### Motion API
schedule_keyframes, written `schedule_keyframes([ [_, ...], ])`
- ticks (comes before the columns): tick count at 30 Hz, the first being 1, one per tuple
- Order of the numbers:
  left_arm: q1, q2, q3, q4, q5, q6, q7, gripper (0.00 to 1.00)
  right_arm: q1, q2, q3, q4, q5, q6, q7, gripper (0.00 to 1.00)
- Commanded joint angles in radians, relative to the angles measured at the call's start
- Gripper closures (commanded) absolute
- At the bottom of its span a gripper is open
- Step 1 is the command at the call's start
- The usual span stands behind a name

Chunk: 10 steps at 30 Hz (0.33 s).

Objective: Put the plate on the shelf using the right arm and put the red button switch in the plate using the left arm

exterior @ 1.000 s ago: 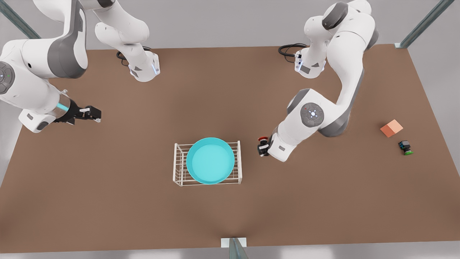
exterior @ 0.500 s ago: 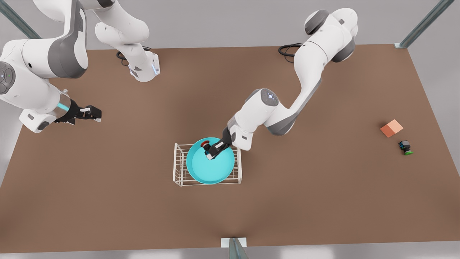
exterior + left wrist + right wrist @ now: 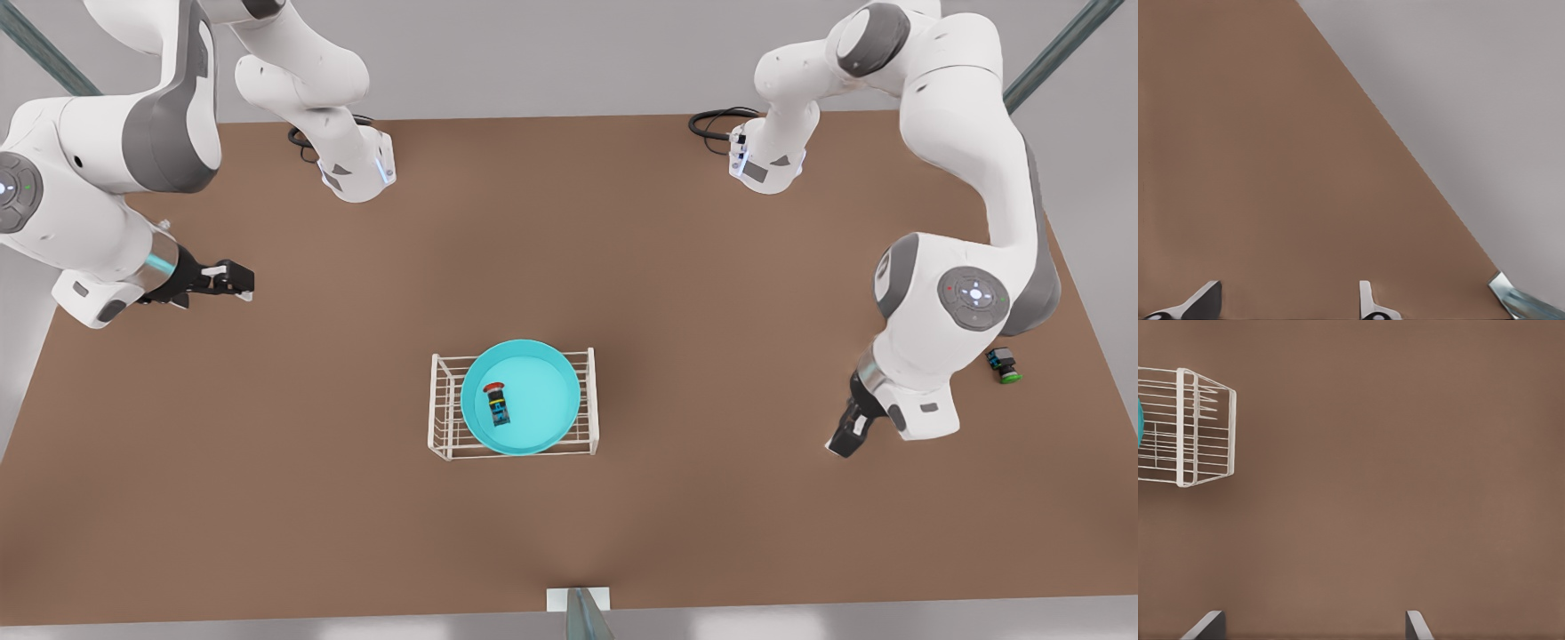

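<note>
The left tool [image 3: 840,442], fingers spread and empty, has pulled well away from the red button switch [image 3: 496,404], which now lies, seemingly on its side, in the plate [image 3: 553,402] on the shelf [image 3: 442,418]. The right tool [image 3: 233,280] waits, spread, far off. Both placements look done.

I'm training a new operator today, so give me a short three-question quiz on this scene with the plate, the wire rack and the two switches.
1. True or false: the red button switch lies in the plate, with neither tool touching it.
2. Where does the plate sit? A: on the bare table. B: on the shelf. C: on the floor.
3. Fill in: the other switch, on the table near the left tool, has a ___ cap.

Key: 1 true; 2 B; 3 green.
</note>
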Motion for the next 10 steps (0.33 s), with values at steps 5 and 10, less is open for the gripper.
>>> schedule_keyframes([
  [5,0.012,-0.002,-0.005,0.000,0.013,-0.240,0.767,0.00,0.002,-0.001,0.005,-0.001,0.004,-0.002,-0.003,0.00],
  [10,0.012,-0.002,-0.007,0.000,0.013,-0.240,0.765,0.00,0.000,-0.001,0.002,0.000,0.004,-0.002,-0.003,0.00],
])
